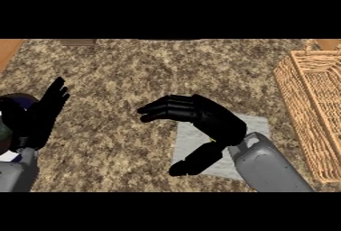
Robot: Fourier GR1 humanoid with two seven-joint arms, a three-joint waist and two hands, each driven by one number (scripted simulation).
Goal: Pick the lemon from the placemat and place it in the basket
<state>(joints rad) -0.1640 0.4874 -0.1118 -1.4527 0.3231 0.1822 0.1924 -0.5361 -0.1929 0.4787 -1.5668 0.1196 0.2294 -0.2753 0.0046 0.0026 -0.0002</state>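
Observation:
A grey placemat [192,136] lies on the speckled counter, right of centre. My right hand [214,121] hangs over it, fingers half bent and pointing left, thumb [194,161] spread well apart below them. Of the lemon [213,140] only a thin yellow-green sliver shows at the palm's edge; the hand hides the rest. I see no finger closed round it. The wicker basket [313,97] stands at the counter's right edge, to the right of the hand. My left hand [41,115] rests open at the left edge, fingers up.
A dark round object [11,109] sits at the far left, partly behind the left hand. Wooden surface shows at the top corners beyond the counter. Speckled countertop stretches between placemat and basket.

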